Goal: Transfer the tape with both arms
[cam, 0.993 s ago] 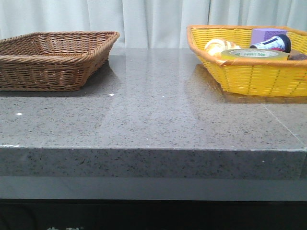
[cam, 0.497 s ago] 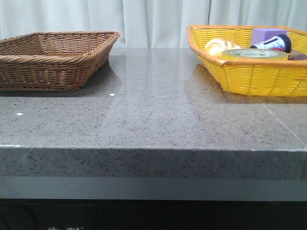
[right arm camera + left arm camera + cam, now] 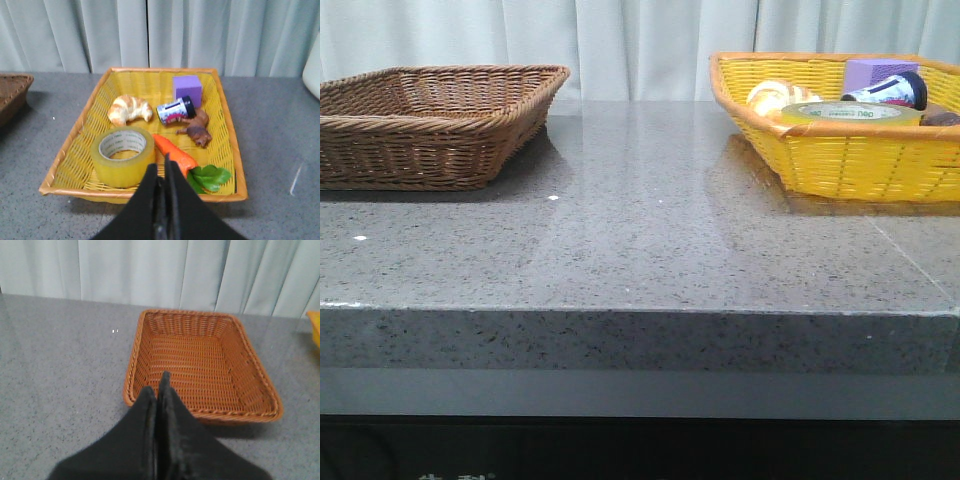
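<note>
Tape lying flat in yellow basket, well ahead of right end effector, whose fingers are pressing together, gripping nothing.

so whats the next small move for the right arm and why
Probably open the right gripper and bring it over the tape. Its jaws look shut, holding nothing, and the tape lies flat in the yellow basket, untouched. The left gripper, also shut, sits before the brown basket.
</note>
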`<action>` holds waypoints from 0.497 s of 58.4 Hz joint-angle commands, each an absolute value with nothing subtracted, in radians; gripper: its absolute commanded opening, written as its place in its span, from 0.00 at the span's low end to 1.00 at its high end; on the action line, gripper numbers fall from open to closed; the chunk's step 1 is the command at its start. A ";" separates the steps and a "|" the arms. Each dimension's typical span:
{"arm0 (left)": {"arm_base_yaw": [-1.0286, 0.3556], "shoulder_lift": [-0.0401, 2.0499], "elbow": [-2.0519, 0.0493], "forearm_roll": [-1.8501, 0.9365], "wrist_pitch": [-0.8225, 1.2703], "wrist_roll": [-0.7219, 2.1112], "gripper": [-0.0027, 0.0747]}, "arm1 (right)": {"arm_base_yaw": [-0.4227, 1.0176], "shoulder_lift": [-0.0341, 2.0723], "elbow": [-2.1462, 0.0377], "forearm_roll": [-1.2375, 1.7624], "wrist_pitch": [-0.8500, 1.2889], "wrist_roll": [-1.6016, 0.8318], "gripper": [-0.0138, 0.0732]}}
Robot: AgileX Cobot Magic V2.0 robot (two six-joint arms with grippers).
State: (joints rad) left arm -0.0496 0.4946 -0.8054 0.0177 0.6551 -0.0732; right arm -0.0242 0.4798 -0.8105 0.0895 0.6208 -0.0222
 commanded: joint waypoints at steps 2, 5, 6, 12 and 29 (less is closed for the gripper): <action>-0.047 0.550 -0.840 0.017 0.617 -0.058 0.01 | -0.031 0.564 -0.845 0.081 0.582 -0.024 0.08; -0.047 0.569 -0.840 0.015 0.622 -0.058 0.01 | -0.031 0.601 -0.845 0.081 0.584 -0.024 0.08; -0.047 0.575 -0.840 0.013 0.624 -0.058 0.01 | -0.031 0.615 -0.845 0.081 0.584 -0.024 0.08; -0.047 0.601 -0.840 -0.006 0.638 -0.059 0.01 | -0.031 0.676 -0.845 0.081 0.586 -0.024 0.08; -0.047 0.650 -0.840 -0.008 0.642 -0.059 0.01 | -0.031 0.798 -0.845 0.082 0.630 -0.024 0.08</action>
State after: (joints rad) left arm -0.0496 0.6377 -0.8054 0.0000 0.7068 -0.0574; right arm -0.0242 0.7819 -0.8105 0.0888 0.6747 -0.0222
